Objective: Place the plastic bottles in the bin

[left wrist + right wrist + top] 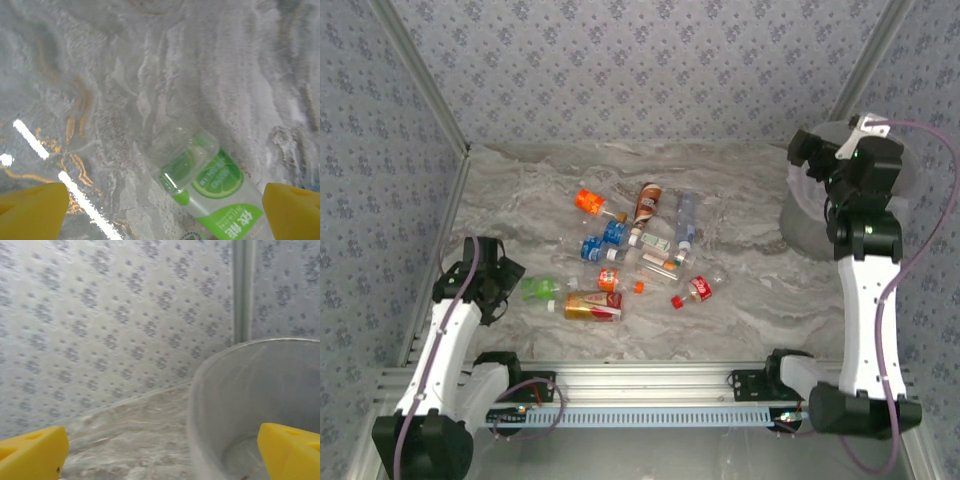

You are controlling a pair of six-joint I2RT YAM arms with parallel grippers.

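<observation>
Left end effector, jaws apart, flanks a clear lime-labelled bottle on marbled worktop; right end effector, jaws apart, above round translucent bin.

I count about ten plastic bottles lying on their sides in a loose cluster mid-table, with mostly clear bodies and orange, brown, blue, red and yellow labels. The green-label bottle lies on its side at the cluster's left edge, clear with a lime-slice print, just beside the yellow-label bottle. The bin stands upright at far right, well apart from the cluster, round and translucent grey-white.
</observation>
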